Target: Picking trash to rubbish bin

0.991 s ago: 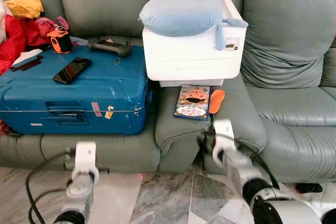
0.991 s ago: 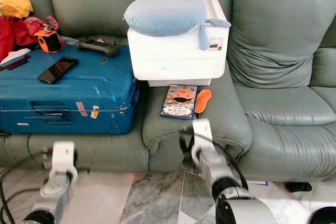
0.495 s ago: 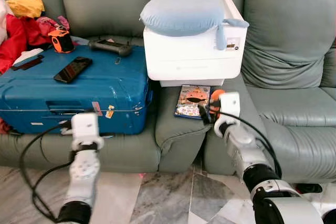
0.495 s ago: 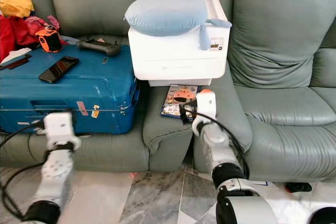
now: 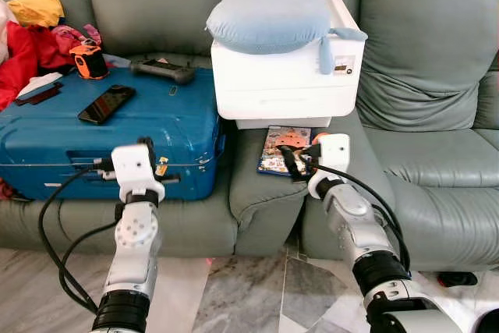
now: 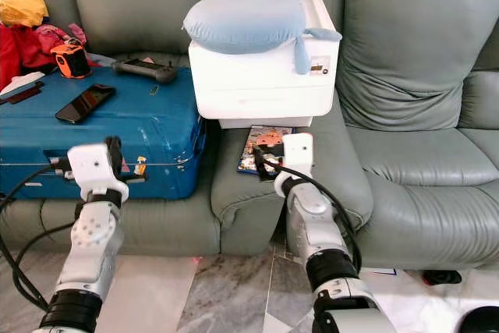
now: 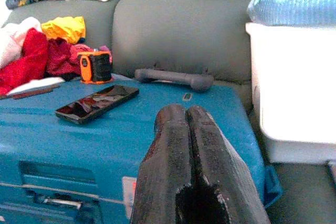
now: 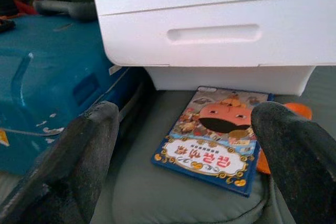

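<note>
Right gripper (image 8: pixel 178 145) spread wide apart, poised just above flat colourful picture-card packet (image 8: pixel 212 140) lying on grey-green leather sofa seat (image 5: pixel 269 189) beneath white plastic box (image 5: pixel 284 76). Left gripper (image 7: pixel 191 171) pressed together, raised before blue hard-shell suitcase (image 5: pixel 101 134).

the sofa (image 5: pixel 437 52) is viewed from above by both eye cameras; the blue suitcase (image 7: pixel 63 129) is shared by both low, close, forward-facing wrist views.
</note>
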Available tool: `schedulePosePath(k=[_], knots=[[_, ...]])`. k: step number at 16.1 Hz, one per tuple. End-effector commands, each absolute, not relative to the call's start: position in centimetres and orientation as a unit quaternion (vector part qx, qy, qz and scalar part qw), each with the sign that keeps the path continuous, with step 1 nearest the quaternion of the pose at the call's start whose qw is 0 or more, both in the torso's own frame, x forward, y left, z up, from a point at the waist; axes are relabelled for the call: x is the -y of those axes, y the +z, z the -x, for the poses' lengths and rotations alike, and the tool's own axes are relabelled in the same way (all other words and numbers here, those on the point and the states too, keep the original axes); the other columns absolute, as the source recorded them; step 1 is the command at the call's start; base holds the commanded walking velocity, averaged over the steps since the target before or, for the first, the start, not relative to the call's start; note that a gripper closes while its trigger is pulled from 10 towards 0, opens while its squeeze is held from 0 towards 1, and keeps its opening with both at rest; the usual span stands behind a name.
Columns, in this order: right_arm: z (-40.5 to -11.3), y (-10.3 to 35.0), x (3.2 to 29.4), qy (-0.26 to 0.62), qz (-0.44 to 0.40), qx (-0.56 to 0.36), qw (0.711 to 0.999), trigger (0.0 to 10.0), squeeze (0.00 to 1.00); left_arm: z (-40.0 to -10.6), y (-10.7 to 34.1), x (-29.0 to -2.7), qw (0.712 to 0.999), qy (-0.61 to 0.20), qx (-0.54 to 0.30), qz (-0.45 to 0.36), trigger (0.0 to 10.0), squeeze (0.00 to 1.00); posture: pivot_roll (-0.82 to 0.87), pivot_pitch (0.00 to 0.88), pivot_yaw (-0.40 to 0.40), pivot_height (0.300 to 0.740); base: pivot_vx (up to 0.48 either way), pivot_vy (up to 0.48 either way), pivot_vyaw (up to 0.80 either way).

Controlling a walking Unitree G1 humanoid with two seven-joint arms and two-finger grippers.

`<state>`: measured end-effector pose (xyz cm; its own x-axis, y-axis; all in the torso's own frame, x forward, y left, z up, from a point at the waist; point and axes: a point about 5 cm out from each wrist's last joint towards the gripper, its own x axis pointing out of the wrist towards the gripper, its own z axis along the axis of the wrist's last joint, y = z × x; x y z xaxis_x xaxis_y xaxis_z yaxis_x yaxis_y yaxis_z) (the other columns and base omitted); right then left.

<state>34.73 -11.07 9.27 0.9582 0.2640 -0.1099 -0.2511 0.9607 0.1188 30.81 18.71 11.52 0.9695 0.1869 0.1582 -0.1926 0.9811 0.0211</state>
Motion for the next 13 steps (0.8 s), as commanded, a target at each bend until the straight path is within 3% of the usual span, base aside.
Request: schedulePosePath(k=[1, 7, 13], knots=[[-35.03, 9.83, 11.48, 0.125, -0.056, -0.059, 0.989, 10.0, 0.00, -30.86, 11.80, -18.64, 0.993, 0.093, 0.073, -0.004, 10.0, 0.00, 0.01, 0.000, -0.023, 0.740, 0.000, 0.000, -0.74], [-34.99, 9.91, 11.53, 0.115, -0.061, -0.067, 0.989, 10.0, 0.00, -30.66, 11.95, -18.17, 0.995, 0.076, 0.055, 0.021, 10.0, 0.00, 0.01, 0.000, -0.024, 0.740, 0.000, 0.000, -0.75], [-34.85, 10.07, 11.28, 0.126, -0.075, -0.064, 0.987, 10.0, 0.00, -30.63, 12.08, -17.95, 0.996, 0.072, 0.049, 0.029, 10.0, 0.00, 0.01, 0.002, -0.023, 0.740, 0.000, 0.000, 0.00]])
